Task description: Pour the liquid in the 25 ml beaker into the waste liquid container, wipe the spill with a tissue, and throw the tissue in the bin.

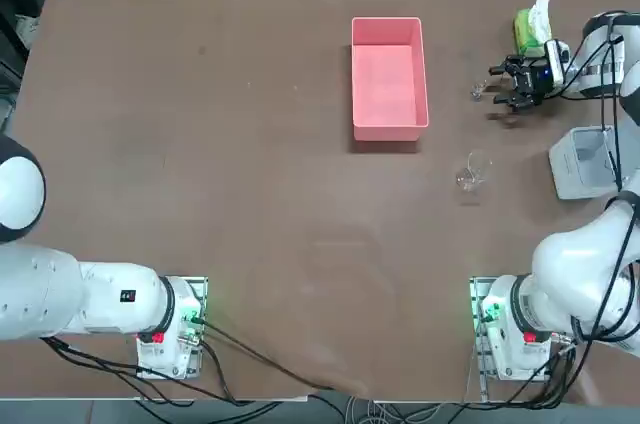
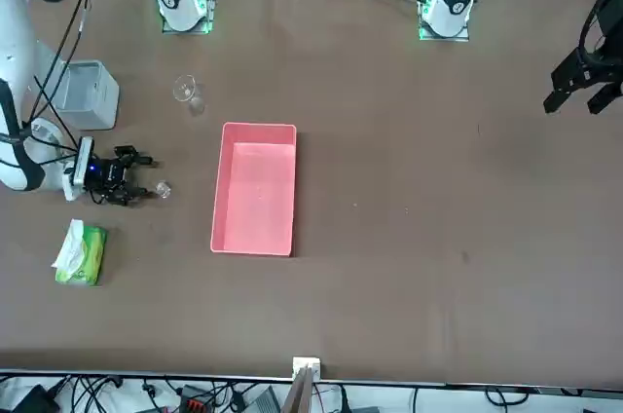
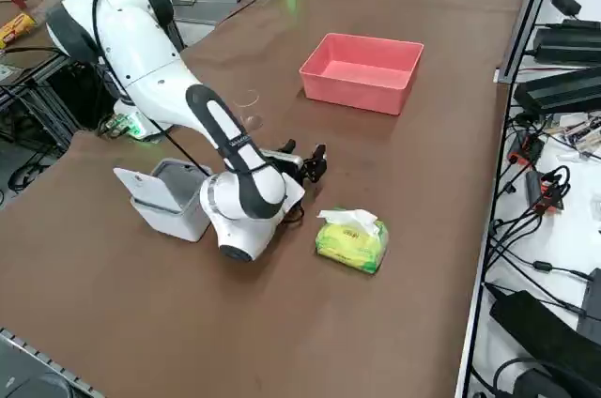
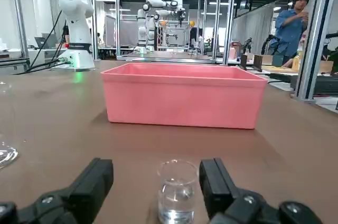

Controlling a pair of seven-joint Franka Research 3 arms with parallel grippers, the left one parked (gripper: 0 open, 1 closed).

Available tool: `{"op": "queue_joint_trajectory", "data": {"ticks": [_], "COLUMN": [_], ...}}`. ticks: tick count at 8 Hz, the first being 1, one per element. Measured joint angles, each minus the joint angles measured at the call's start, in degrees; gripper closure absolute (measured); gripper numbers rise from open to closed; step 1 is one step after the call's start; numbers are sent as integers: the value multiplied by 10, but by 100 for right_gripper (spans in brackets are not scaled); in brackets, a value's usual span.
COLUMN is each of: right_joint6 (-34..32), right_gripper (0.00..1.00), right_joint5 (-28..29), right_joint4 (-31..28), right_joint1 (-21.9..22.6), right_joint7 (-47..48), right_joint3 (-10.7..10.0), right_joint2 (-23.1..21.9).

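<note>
Beaker [image 4: 177, 192], tiny clear glass seemingly part-filled with liquid, stands just ahead of the spread-open right gripper [image 4: 163, 182] fingers.

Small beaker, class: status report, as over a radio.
Right gripper open, low at table, fingertips just short of small beaker, not gripping. Beaker upright, liquid inside. Pink tray straight ahead; only beaker between.

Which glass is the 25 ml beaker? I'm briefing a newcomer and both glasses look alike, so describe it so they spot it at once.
Start at the pink tray. Between it and the green tissue pack lies the open right gripper, low over the table. The 25 ml beaker stands upright just ahead of its fingertips, clear liquid inside. It is much narrower than the larger beaker, which stands nearer the robot's bases.
</note>
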Motion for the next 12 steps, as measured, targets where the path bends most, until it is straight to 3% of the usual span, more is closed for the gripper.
{"op": "queue_joint_trajectory", "data": {"ticks": [12], "right_joint6": [-1], "right_gripper": [0], "right_joint5": [9], "right_joint4": [40], "right_joint1": [11], "right_joint7": [0], "right_joint3": [1], "right_joint2": [34]}}
